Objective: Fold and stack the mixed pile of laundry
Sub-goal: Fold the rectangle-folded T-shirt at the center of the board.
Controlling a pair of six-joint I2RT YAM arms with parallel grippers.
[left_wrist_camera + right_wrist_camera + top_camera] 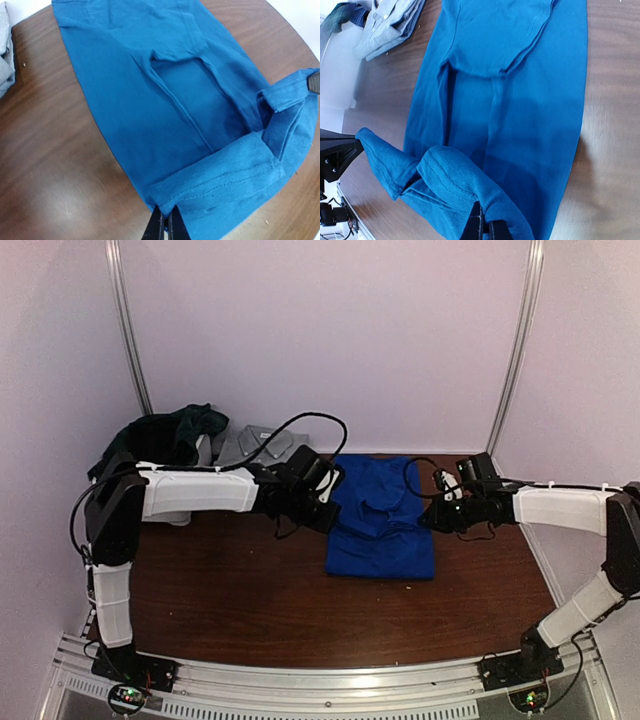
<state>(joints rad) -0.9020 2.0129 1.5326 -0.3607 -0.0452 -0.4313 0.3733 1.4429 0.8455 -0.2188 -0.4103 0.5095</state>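
**Both grippers clenched on one raised fold of the blue T-shirt**

*Top external view.* The blue T-shirt [380,540] lies spread at the middle of the table [250,600], toward the table's far edge. The left gripper [332,502] meets its left edge and the right gripper [432,518] its right edge. A dark green garment [170,430] is heaped at the table's far-left corner, with a grey shirt [255,445] just beside it.

*Left wrist view.* The left gripper [165,226] is pinched shut on the T-shirt's stitched hem, which is lifted and rolled back over the cloth lying on the table. At the right border of the view, the dark tip of the right gripper [315,81] holds the other end of the same fold. Bare table separates the T-shirt from the grey shirt [4,55].

*Right wrist view.* The right gripper [482,227] is clamped on a bunched blue fold. The left gripper [335,155] grips the opposite corner. The grey shirt [390,22], buttoned, and the dark green garment [340,15], checked, lie toward the table's far corner.
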